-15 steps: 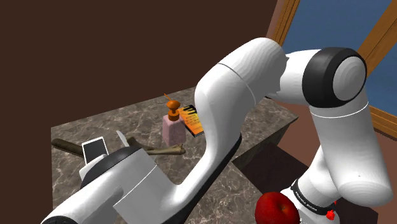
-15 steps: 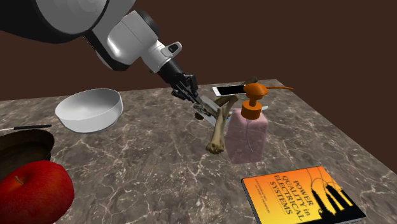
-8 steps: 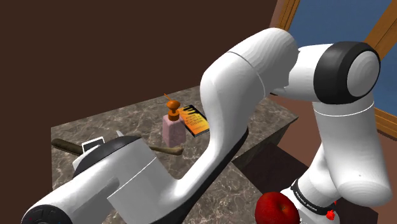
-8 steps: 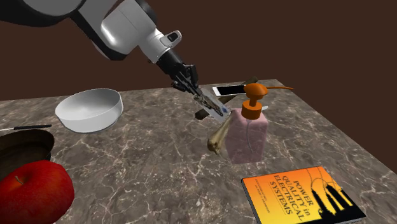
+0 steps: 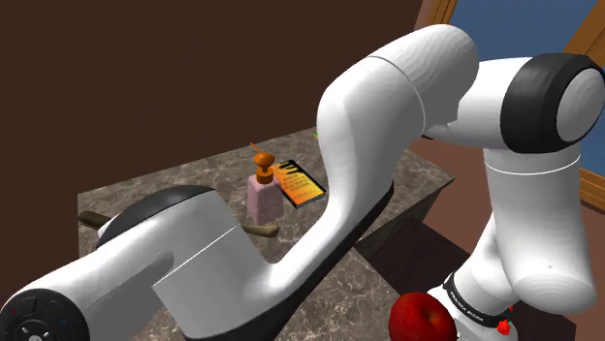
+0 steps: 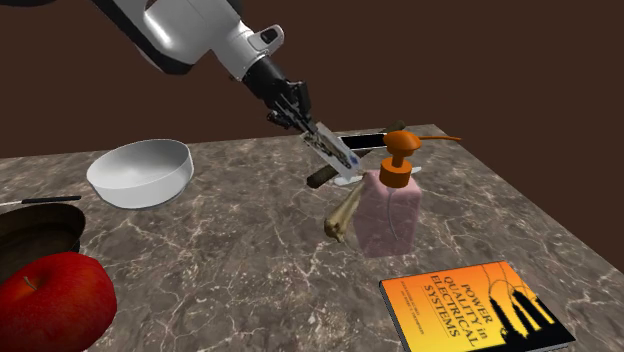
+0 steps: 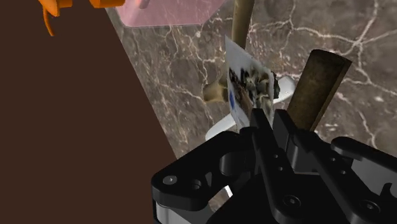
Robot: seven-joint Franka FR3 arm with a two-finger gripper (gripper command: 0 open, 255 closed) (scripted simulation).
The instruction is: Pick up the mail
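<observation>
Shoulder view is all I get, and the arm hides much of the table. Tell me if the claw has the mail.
Observer: In the wrist view the claw is shut on the mail, a thin printed card clasped by one edge.
Operator: Report its height.
Observer: In the second exterior view it hangs tilted, apparently clear of the marble table, beside the pink soap bottle and its pump.
Operator: Name what else the arm hides.
Observer: A white bowl stands at that view's left, apart from the claw.

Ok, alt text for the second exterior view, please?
The black hand clasps the mail, a printed card, tilted above a marble table beside a pink soap bottle. A bone lies below it; a white bowl, an apple and an orange book sit around.
</observation>
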